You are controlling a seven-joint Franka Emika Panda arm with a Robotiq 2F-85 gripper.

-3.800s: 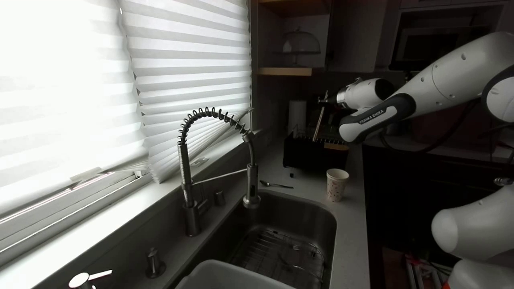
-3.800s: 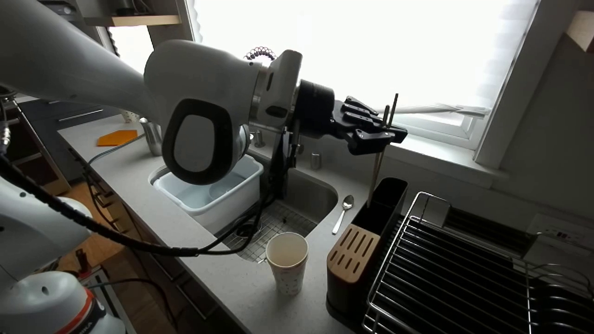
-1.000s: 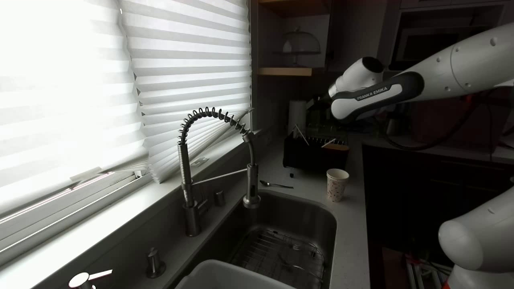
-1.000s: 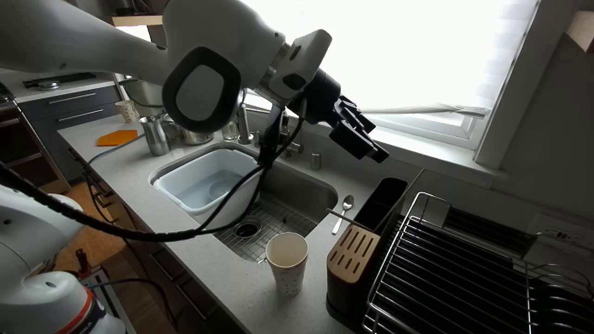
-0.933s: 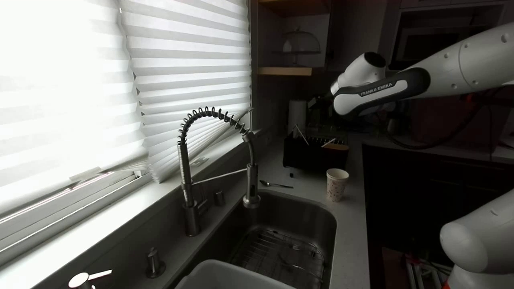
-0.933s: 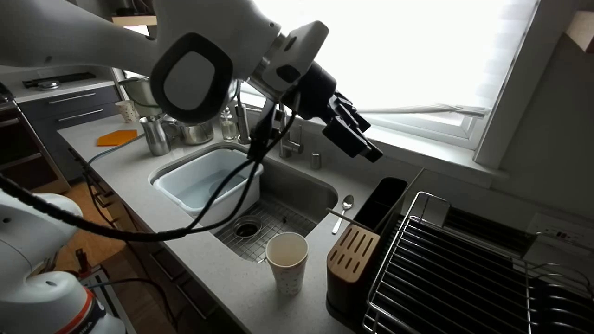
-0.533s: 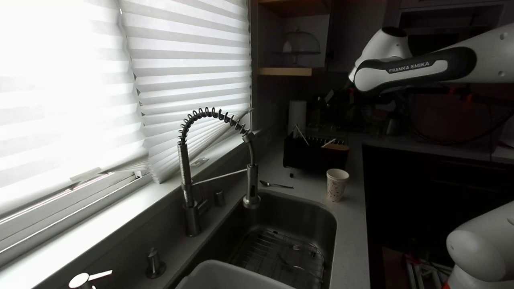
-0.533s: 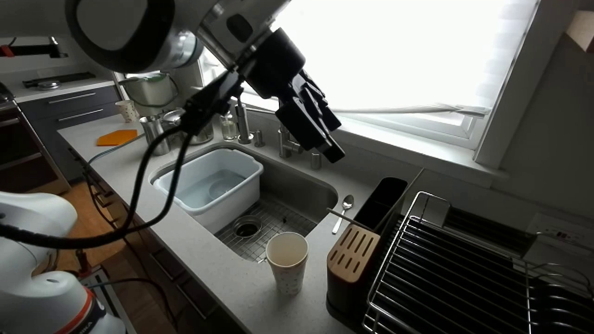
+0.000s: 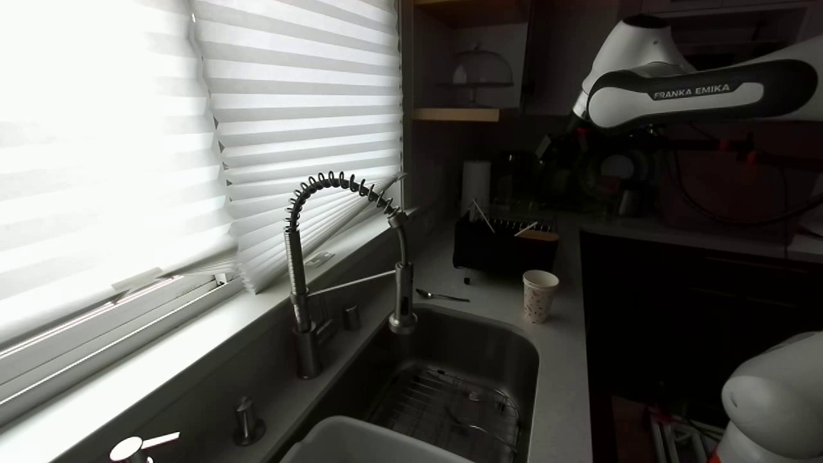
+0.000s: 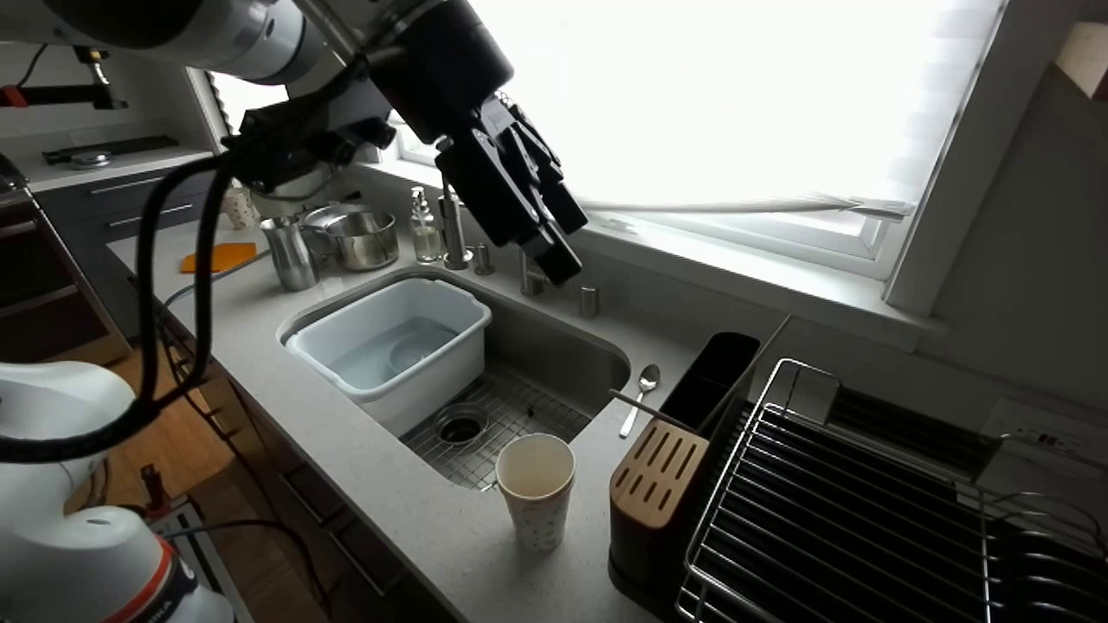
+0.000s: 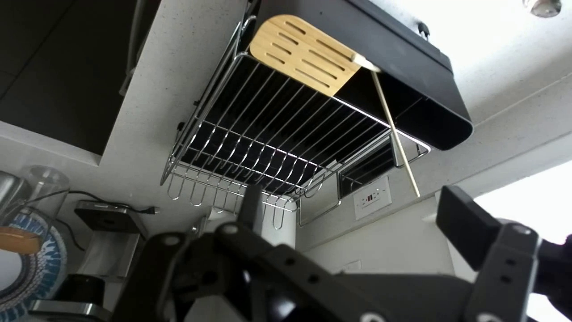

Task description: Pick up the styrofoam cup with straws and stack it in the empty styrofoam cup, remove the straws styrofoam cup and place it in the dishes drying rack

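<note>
A pale, speckled cup (image 10: pixel 541 519) stands upright on the counter beside the sink, also visible as a cup (image 9: pixel 537 302) in an exterior view. No straws show in it; whether a second cup is nested inside I cannot tell. Two thin straw-like sticks lean in the black utensil holder (image 10: pixel 636 541): one stick (image 10: pixel 653 410) lies toward the sink, the other stick (image 10: pixel 753 363) toward the window. Behind the holder is the wire dishes drying rack (image 11: pixel 286 120). My gripper (image 10: pixel 567 238) hangs high above the sink's back edge, its jaws wide apart with nothing between them in the wrist view.
In the sink sits a white basin (image 10: pixel 433 389). A spoon (image 10: pixel 640 398) lies between sink and holder. The tall spring faucet (image 9: pixel 296 257) rises by the window. Farther along the counter are a metal pitcher (image 10: pixel 290 255), a pot (image 10: pixel 368 242) and a partly covered speckled cup (image 10: pixel 240 208).
Several seconds ago my gripper was at the sticks, upright over the holder; they now lie loose in it. Over the last second the arm has risen and drawn back from the holder.
</note>
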